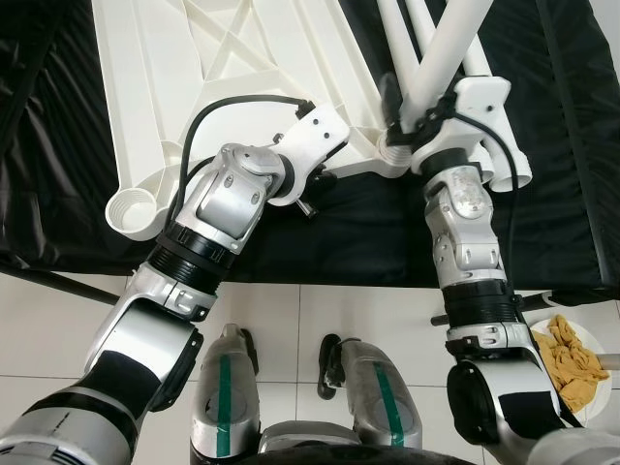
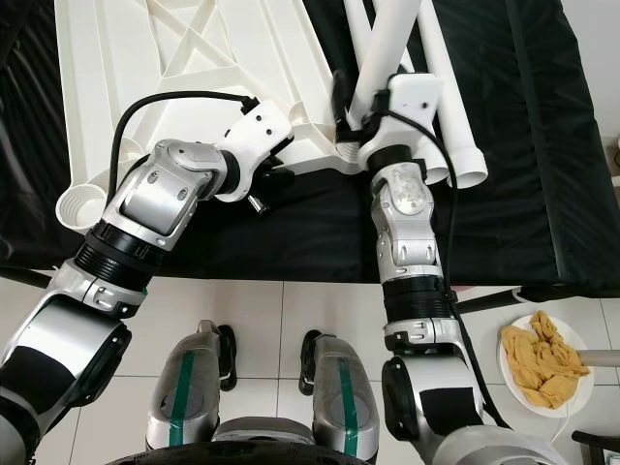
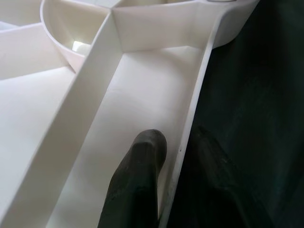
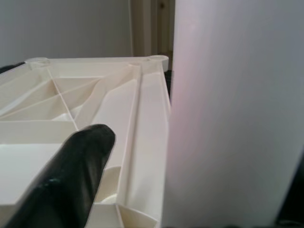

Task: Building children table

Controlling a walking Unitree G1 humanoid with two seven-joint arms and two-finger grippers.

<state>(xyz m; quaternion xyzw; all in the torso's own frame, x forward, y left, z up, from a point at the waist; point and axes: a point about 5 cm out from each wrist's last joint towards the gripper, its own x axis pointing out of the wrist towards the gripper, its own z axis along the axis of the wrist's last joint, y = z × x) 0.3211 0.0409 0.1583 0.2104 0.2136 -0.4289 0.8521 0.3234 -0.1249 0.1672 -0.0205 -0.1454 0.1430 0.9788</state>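
Right tool [image 1: 402, 108] open around white table leg [image 1: 441, 58], left tool [image 1: 320, 179] pinching upturned tabletop [image 1: 194, 68] rim

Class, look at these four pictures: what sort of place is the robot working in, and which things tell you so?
Probably a room in a home. The clues: a white tiled floor, a black cloth spread as a work surface, an upturned white plastic tabletop with loose table legs, and a white basin with a yellow cloth on the floor.
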